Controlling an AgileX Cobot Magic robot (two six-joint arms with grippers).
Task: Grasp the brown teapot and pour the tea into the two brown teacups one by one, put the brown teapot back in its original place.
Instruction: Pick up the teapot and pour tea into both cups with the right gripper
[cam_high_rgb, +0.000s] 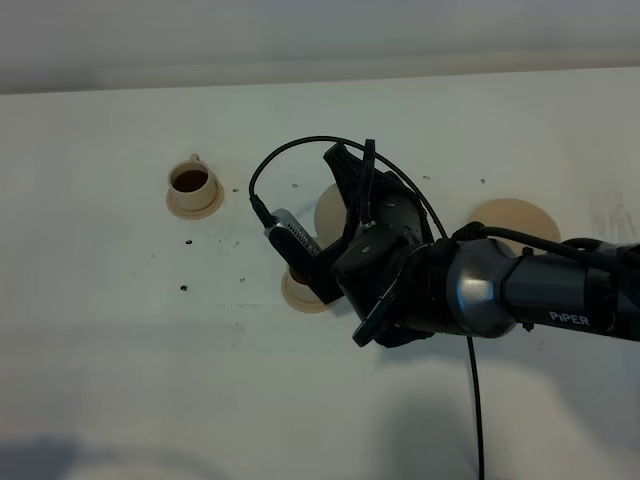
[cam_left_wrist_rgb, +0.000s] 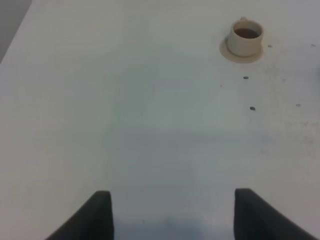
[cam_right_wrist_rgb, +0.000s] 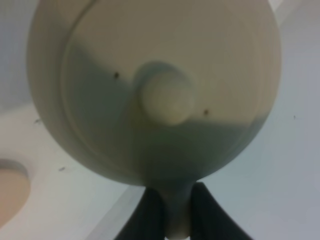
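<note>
Ext. high: teacup (cam_high_rgb: 192, 183), upper left, holds dark tea – 1st pour judged done. Centre: right tool (cam_high_rgb: 355, 185) holds brown teapot (cam_high_rgb: 328, 212) over second teacup (cam_high_rgb: 300, 290), mostly hidden; fill unconfirmed. Centre right: return saucer (cam_high_rgb: 515, 222) vacant. L wrist: left tool (cam_left_wrist_rgb: 172, 215) spread wide, gripping nothing, above table (cam_left_wrist_rgb: 125, 100). R wrist: fingers (cam_right_wrist_rgb: 147, 220) clamp teapot handle. Outstanding: 2nd pour to confirm/complete, pot back on saucer.

A white table (cam_high_rgb: 120, 380) bears a few small dark specks (cam_high_rgb: 184, 288).
</note>
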